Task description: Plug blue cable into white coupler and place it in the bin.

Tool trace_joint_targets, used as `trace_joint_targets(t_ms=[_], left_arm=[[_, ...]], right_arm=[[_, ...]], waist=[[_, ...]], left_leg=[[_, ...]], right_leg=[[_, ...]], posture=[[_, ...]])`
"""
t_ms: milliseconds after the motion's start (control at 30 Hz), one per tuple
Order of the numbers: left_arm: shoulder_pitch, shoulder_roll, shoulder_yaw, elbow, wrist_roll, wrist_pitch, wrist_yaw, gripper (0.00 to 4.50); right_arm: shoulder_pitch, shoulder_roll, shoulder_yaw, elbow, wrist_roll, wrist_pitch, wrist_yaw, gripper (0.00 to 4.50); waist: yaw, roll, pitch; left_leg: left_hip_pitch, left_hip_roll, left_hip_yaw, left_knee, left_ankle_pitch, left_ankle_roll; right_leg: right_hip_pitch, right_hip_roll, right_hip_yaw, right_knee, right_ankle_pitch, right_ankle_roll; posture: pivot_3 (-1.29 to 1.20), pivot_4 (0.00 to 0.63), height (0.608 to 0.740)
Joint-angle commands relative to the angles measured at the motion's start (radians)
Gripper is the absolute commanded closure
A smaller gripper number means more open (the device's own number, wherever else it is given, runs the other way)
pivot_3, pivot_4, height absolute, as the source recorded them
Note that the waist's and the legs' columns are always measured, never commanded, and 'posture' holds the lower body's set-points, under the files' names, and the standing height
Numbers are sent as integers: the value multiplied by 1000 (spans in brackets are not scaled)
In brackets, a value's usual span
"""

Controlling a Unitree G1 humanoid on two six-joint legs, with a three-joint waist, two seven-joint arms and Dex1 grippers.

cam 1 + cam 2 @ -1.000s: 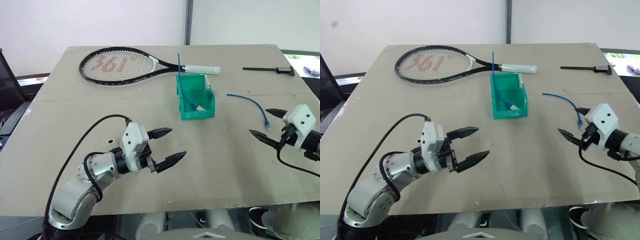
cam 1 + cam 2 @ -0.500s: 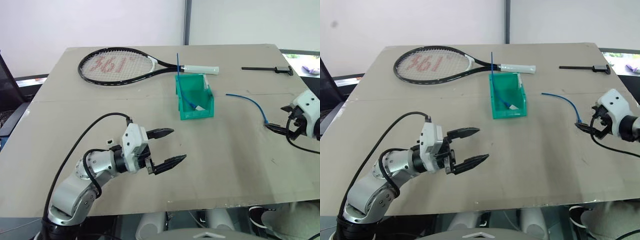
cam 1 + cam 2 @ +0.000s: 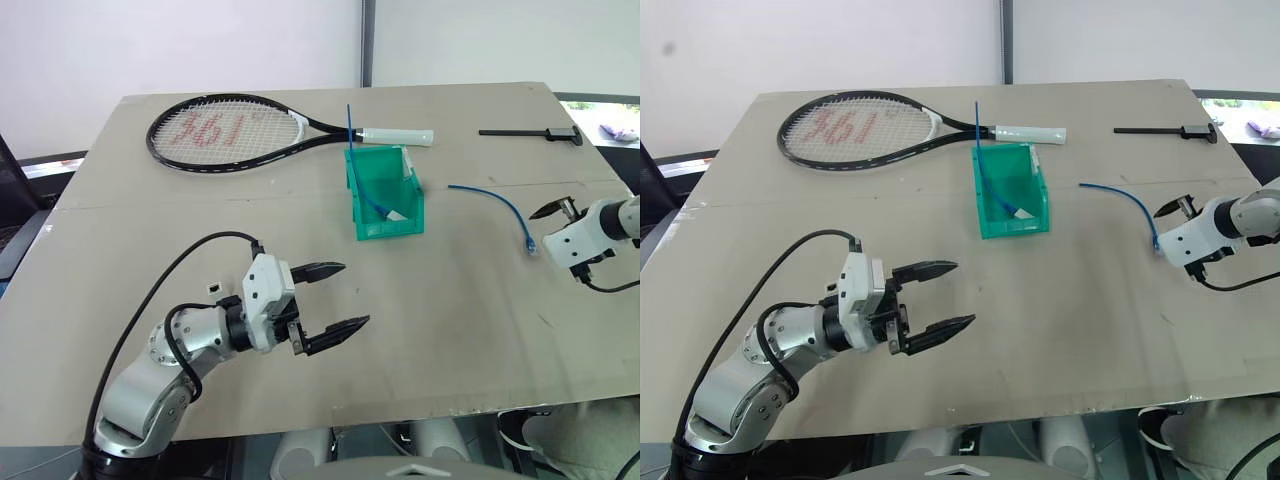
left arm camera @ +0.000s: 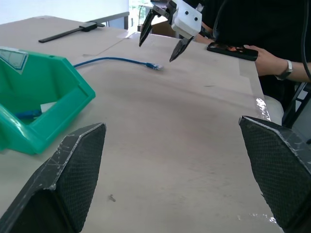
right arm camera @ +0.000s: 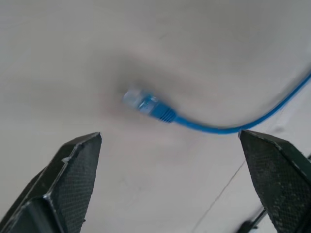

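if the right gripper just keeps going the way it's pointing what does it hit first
Most likely the clear plug end of the blue cable, which lies on the table between the right gripper's open fingers in the right wrist view. Depth is unclear; it may meet bare tabletop just beside the plug.

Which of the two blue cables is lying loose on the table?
The blue cable near the right gripper, flat on the table. The other blue cable stands in the green bin.
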Motion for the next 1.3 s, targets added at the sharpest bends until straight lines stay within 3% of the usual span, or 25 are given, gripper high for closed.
trace_joint_targets(t_ms=[33, 167, 233, 533, 700, 800, 833, 867, 933, 1000, 1167, 1267, 1300], left_arm=[[8, 0, 13, -45, 1, -16, 17, 0], [7, 1, 11, -65, -3, -5, 38, 0], [7, 4, 12, -77, -6, 3, 50, 0], [18, 0, 4, -104, -4, 15, 89, 0], [20, -7, -8, -97, 7, 6, 98, 0], [23, -13, -13, -89, 16, -1, 99, 0], [23, -14, -13, -86, 19, -4, 99, 0], [23, -16, -14, -81, 23, -6, 99, 0], [21, -19, -17, -70, 29, -12, 97, 0], [25, -20, -16, -59, 35, -21, 95, 0], [56, -22, 3, -5, 56, -60, 80, 0], [72, -19, 8, 29, 79, -92, 64, 0], [73, -13, 20, 49, 86, -105, 57, 0]], right_arm=[[-87, 24, 64, 84, -150, -80, -140, 48], [-154, 83, 173, 143, -331, -87, -326, 48], [-182, 122, 229, 165, -414, -62, -426, 554], [-238, 190, 361, 238, -550, -104, -545, 4468], [-257, 201, 304, 267, -450, -153, -461, 4468], [-242, 233, 148, 345, -197, -180, -180, 4468], [-227, 257, 73, 371, -80, -159, -24, 4468], [-199, 276, 1, 358, 45, -95, 146, 4468], [-71, 273, -95, 101, 319, 189, 468, 4468], [64, 241, -140, -233, 457, 507, 613, 4468], [296, 245, -150, -950, 488, 1285, 674, 4468], [314, 339, -81, -1121, 447, 1509, 610, 4468], [302, 427, -43, -1134, 426, 1571, 549, 4468]], waist=[[-1, 0, 0], [0, 0, 0], [-2, -1, 0], [-23, -6, -2], [-27, -6, -2], [-30, -6, -2], [-30, -6, -2], [-30, -6, -1], [-25, -5, -1], [-9, -4, 0], [8, 0, -1], [4, 0, -1], [3, 0, 0]], left_leg=[[0, 0, 0, 0, 0, 0], [0, 0, 0, 0, 0, 0], [0, 0, 0, 0, 0, 0], [5, 0, 0, 1, 0, 0], [12, 1, 1, -2, -2, 3], [12, 2, 1, -2, -2, 3], [12, 2, 2, -2, -2, 3], [13, 2, 2, -2, -2, 3], [13, 3, 1, -1, -2, 4], [11, 3, -2, 0, -3, 4], [4, 3, -7, -1, -3, 4], [-1, 3, -8, -1, -3, 4], [-1, 3, -8, -1, -3, 4]], right_leg=[[0, 0, 0, 0, 0, 0], [-1, 0, 1, 1, 0, 0], [-1, 0, 1, 1, 0, 0], [4, 1, 2, 2, 2, -3], [8, 2, 3, 3, 2, -3], [8, 3, 3, 3, 2, -3], [8, 3, 4, 3, 2, -3], [8, 3, 4, 3, 2, -3], [10, 2, 4, 2, 2, -3], [10, -1, 3, 2, 3, -3], [4, -6, -2, 3, 2, -3], [-2, -5, -4, 4, 2, -3], [-2, -4, -6, 4, 2, -4]], posture=[[0, 150, 740], [0, 150, 740], [0, 150, 740], [0, 150, 740], [0, 150, 740], [0, 150, 740], [0, 150, 740], [0, 150, 740], [0, 150, 740], [0, 150, 740], [0, 150, 740], [0, 150, 740], [0, 150, 740]])
